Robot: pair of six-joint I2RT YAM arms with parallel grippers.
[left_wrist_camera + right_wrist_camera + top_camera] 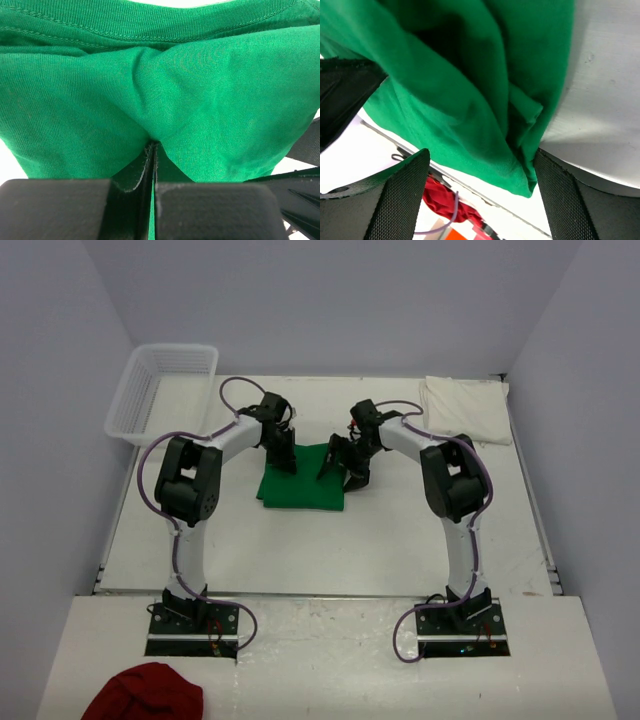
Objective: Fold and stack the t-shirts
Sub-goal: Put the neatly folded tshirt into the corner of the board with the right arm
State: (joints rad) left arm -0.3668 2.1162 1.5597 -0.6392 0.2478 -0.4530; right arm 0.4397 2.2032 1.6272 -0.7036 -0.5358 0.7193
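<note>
The bright green cotton t-shirt (305,488) lies folded in a rectangle at the middle of the white table (350,540). My left wrist view shows its stitched, ribbed hem. My left gripper (287,462) is pinched tight on a ridge of cloth near the shirt's middle. My right gripper (340,468) stands spread at 1 o'clock, with green folds loose between its fingers. The cream-white folded t-shirt (467,410) sits at the table's 2 o'clock corner and a clear plastic mesh basket (135,405) at 10 o'clock. A dark red cloth (145,695) lies at 7 o'clock on the near ledge. Pale grey walls close three sides. Open tabletop runs from 4 to 8 o'clock.
</note>
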